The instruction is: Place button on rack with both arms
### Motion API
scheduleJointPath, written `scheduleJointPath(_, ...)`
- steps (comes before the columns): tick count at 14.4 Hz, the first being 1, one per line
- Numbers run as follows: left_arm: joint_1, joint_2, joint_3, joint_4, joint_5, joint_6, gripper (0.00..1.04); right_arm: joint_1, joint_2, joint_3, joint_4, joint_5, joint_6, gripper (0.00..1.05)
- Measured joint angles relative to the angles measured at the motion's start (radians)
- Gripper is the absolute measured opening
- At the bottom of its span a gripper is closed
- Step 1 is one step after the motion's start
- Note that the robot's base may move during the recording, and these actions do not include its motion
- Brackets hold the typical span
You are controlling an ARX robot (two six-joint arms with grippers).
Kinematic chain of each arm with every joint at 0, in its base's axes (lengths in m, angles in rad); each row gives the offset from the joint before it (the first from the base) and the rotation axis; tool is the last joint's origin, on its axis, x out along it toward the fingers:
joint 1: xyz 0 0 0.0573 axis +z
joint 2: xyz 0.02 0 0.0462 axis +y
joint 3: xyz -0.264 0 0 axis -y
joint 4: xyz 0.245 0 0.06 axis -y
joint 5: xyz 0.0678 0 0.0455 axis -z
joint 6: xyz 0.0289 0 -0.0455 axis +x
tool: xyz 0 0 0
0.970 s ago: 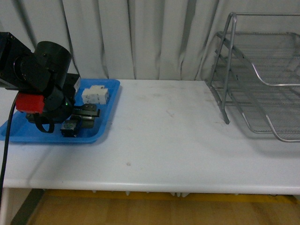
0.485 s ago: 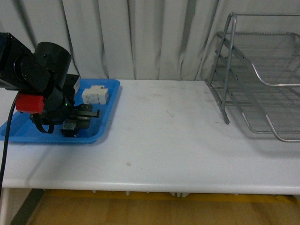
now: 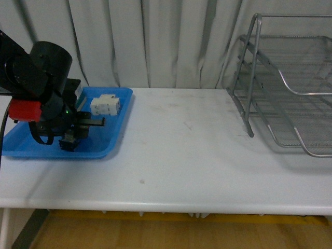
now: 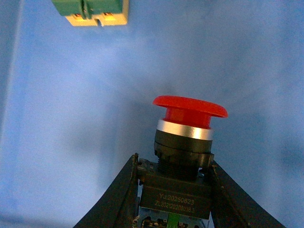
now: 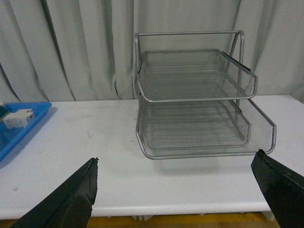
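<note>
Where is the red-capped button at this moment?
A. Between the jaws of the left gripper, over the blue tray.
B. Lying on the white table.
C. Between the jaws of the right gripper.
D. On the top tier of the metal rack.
A: in the left wrist view, the black body of the button sits clamped between the jaws of the left gripper, with the blue tray behind it.

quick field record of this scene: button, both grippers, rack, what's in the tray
button: red cap, black body, clamped by its body between the fingers of the left gripper, over the blue tray
left gripper: shut on the button
right gripper: open, holding nothing, facing the rack
rack: silver wire mesh, on the right side of the table
blue tray: left side of the table; holds a white component and a green terminal block
</note>
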Motion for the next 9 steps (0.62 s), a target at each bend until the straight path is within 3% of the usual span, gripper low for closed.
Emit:
scheduleJointPath(4,0.014,-0.344,-0.207,0.135,0.072,-0.053,0.36,0.0,0.0,0.0,0.0,0.0,0.0,0.98)
scheduleJointPath(9,-0.033,-0.754,-0.546,0.182,0.115,-0.036,0.36,0.0,0.0,0.0,0.0,0.0,0.0,0.98)
